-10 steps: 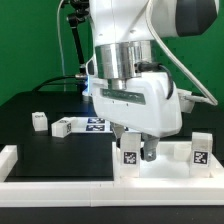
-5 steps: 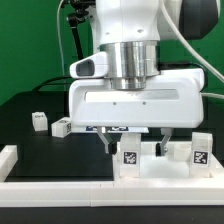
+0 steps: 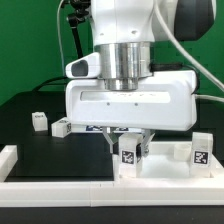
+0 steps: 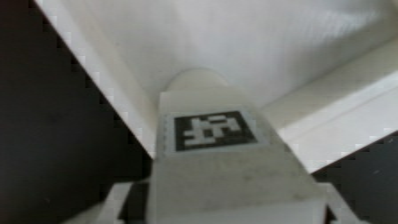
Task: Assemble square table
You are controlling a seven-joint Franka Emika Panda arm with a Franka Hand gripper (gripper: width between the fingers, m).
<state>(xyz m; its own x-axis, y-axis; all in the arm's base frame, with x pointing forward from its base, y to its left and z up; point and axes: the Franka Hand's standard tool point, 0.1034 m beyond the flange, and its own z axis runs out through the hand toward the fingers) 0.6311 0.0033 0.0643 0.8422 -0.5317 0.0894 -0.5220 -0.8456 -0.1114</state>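
While two tagged legs already stand on the square top (image 3: 170, 172), I judge the assembly no more than half done. The first leg (image 3: 130, 154) stands upright at the top's corner on the exterior view's left. The jaws hang straight over it, one finger close on either side. Whether they pinch it or stand just off it I cannot tell, even in the wrist view, where the leg's tag sits in the middle. The second leg (image 3: 200, 152) stands upright toward the top's opposite end. Whether either leg is seated fully home in the top is hidden. A third leg (image 3: 39, 121) and a fourth leg (image 3: 60, 127) lie loose on the black bench (image 3: 50, 150), well apart from the top, so both are yet to be fetched and fitted. The top is the only container here, and within its raised rim I make out just those first two legs.
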